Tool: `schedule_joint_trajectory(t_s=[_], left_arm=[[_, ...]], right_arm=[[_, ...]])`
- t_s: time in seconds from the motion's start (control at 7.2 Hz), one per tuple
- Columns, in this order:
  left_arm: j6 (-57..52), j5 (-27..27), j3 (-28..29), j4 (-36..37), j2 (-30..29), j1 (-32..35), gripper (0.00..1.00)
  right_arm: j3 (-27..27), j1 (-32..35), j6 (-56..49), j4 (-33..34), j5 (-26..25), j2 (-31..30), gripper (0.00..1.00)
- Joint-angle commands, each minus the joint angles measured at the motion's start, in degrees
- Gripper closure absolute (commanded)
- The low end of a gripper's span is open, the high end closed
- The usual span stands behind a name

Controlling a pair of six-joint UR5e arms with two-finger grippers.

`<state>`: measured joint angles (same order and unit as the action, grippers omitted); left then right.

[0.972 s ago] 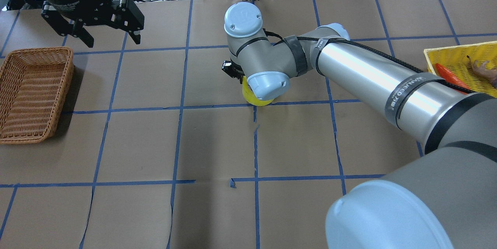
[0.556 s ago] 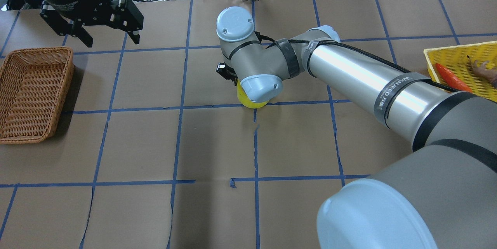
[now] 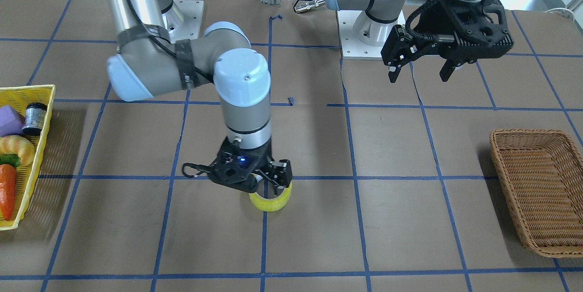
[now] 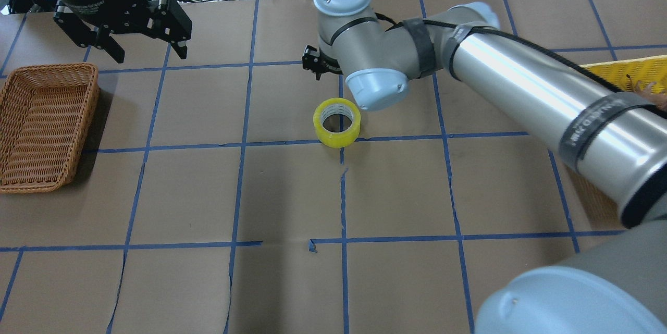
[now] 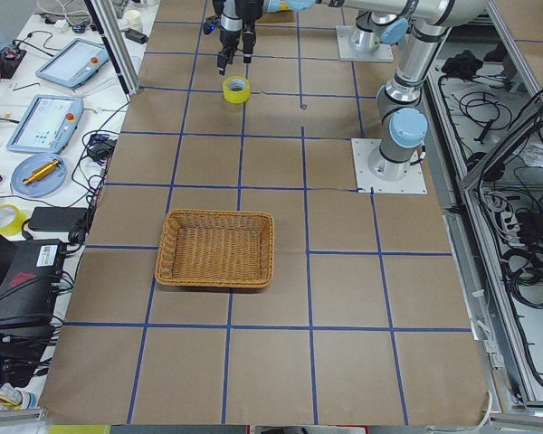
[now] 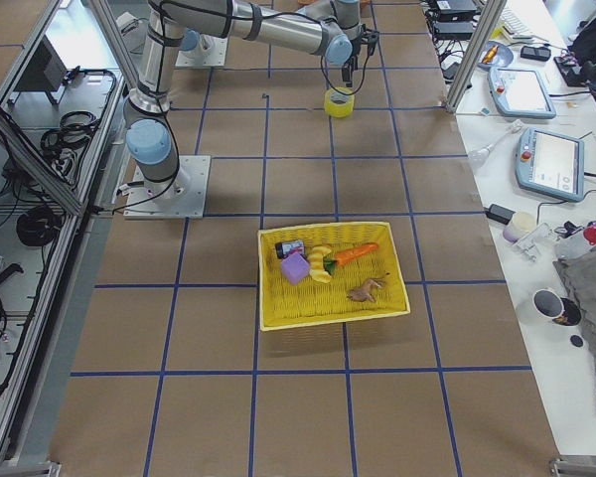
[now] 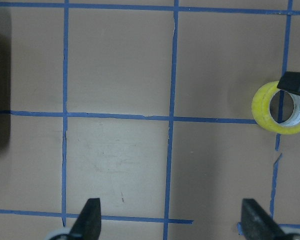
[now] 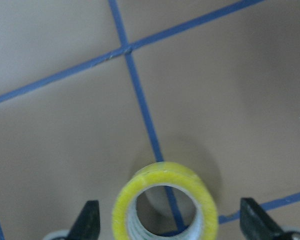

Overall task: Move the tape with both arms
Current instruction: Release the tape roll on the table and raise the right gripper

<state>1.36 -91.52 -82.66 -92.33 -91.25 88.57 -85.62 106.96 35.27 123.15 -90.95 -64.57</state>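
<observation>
In mid-table, the tape lies flat with its hole up, on a blue line just beside a crossing. A second ago the right wrist covered most of it in the overhead view. That wrist has since lifted and drawn toward the far edge, so the whole roll now shows. Just past it the right gripper hangs with its fingers spread wide, one to each side of the roll and not touching it, so it has let go. That looks like the right arm's half done: the roll sits at the middle, where the other arm should reach it. Out on the left side lies the basket, probably where the roll is meant to end up. Nearer the robot, between the basket and the tape, the left gripper hovers spread and empty, in the same spot as before and well apart from the tape. Next the right arm must clear, then the left can come down.
</observation>
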Motion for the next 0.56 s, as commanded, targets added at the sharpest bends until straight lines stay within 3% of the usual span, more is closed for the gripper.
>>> schedule_joint_trajectory(t_s=[0.0,0.14,0.28,0.42], left_arm=[[1.18,0.29,-0.48,4.75,-4.43,0.29,0.0],[5.02,0.29,-2.06,8.71,-6.73,3.25,0.0],[6.62,0.12,-2.59,13.36,-9.88,7.28,0.0],[12.12,0.38,-2.95,16.54,-14.35,10.11,0.0]], right_arm=[[-0.6,-12.51,-16.04,-10.52,-0.63,-9.92,0.0],[-0.87,-17.96,-26.12,-17.26,-0.63,-13.27,0.0],[-0.96,-20.89,-34.23,-19.59,-0.63,-15.83,0.0],[-1.04,-21.79,-35.44,-22.75,-0.63,-16.64,0.0]])
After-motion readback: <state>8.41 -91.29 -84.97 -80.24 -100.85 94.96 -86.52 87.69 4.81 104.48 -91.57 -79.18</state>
